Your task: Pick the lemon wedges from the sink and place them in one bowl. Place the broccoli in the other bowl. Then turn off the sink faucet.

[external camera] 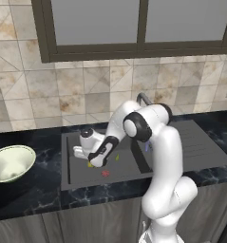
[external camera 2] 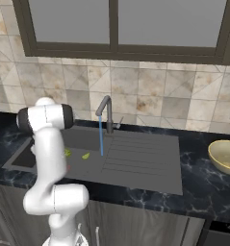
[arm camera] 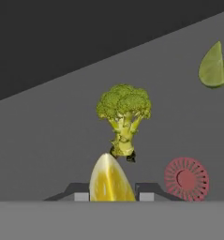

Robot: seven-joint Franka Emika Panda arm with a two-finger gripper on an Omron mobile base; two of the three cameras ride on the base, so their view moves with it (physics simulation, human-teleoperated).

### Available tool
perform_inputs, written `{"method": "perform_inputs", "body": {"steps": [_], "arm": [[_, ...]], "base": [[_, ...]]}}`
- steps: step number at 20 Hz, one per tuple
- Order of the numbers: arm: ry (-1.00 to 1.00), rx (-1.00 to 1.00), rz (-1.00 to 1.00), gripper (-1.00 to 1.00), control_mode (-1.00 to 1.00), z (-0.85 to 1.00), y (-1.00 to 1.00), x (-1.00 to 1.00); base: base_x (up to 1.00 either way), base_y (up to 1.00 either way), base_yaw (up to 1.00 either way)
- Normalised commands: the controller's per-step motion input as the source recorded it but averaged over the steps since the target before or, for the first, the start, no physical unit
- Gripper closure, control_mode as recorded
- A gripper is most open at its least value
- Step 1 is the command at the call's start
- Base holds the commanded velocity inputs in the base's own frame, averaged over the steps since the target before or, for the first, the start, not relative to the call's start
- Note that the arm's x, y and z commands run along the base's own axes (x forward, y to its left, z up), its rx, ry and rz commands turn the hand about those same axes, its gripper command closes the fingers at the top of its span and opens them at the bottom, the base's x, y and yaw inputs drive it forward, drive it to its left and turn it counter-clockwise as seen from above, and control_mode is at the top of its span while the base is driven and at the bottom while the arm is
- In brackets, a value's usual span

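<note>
A yellow lemon wedge is being held between the two fingertips of the gripper, which is being kept low inside the sink; how firmly the fingers are pressing cannot be judged, since only the tips are being shown at the bottom of the hand view. The wedge is being gripped on smooth, curved sides, so it is likely to be squeezed out or tilted when lifted. The broccoli is being left lying on its side just beyond the wedge, and could be bumped if the hand is carried forward rather than straight up. A second, greener wedge is lying well apart, and the red drain is just beside the fingers. The faucet is being left running, its blue stream falling near the arm. Open room is being offered upward and toward the cream bowl on the counter; the other bowl is well apart on the far side
</note>
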Motion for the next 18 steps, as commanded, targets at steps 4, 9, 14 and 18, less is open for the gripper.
{"method": "perform_inputs", "body": {"steps": [4,9,14,18], "arm": [[-0.06,0.0,0.0,1.0,-1.0,0.53,0.18,-0.12],[-0.02,0.0,-0.03,1.0,-1.0,0.55,0.01,-0.22],[0.0,0.0,-0.08,1.0,-1.0,0.61,0.0,-0.23],[0.0,0.0,-0.09,1.0,-1.0,0.69,0.0,-0.16]], "base": [[0.0,0.0,0.0],[0.0,0.0,0.0],[0.0,0.0,0.0],[0.0,0.0,0.0]]}}
